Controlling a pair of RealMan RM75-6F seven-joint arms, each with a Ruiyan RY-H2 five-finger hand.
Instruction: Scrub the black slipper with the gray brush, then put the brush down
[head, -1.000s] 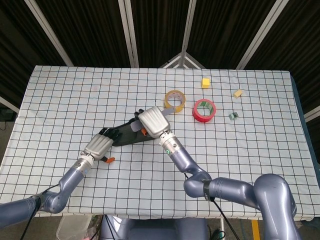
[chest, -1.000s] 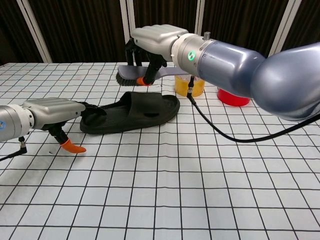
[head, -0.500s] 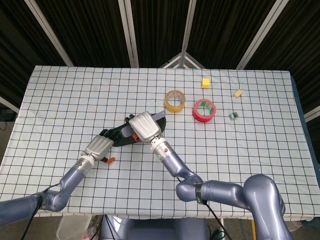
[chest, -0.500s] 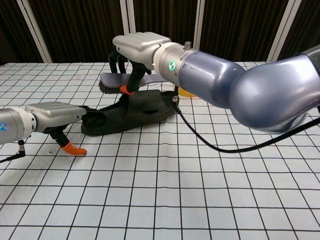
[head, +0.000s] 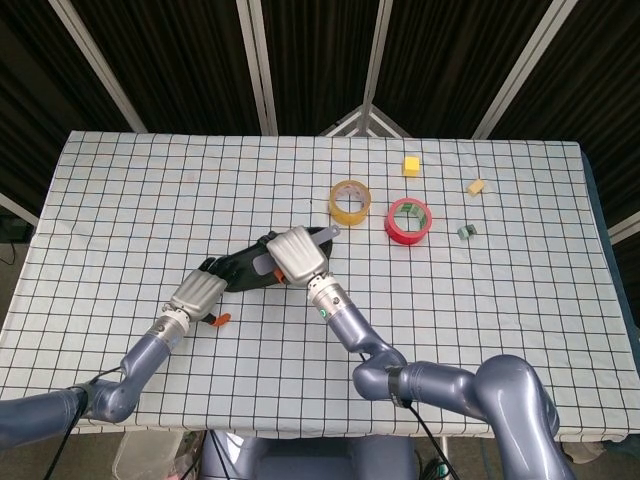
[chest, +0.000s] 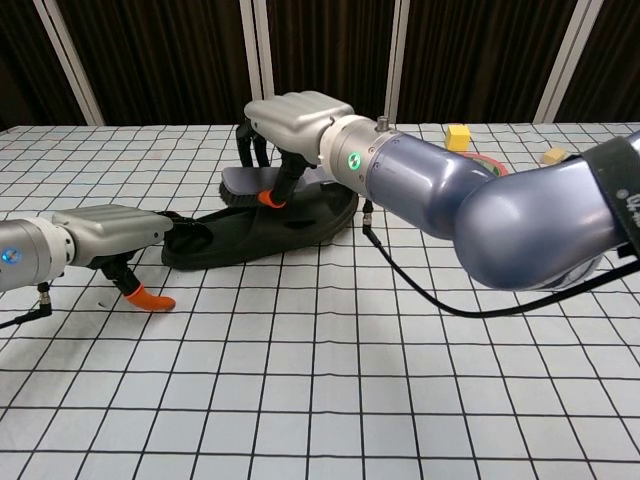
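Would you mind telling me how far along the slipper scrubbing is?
Done: right robot hand has picked up the gray brush. In hand: its bristles sit on the black slipper, which the left robot hand steadies. Left: finish scrubbing, then put the brush down.

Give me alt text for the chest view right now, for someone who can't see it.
The right robot hand holds the gray brush, bristles down on the black slipper, while the left robot hand holds the slipper's near end on the checkered table. A yellow block sits behind.
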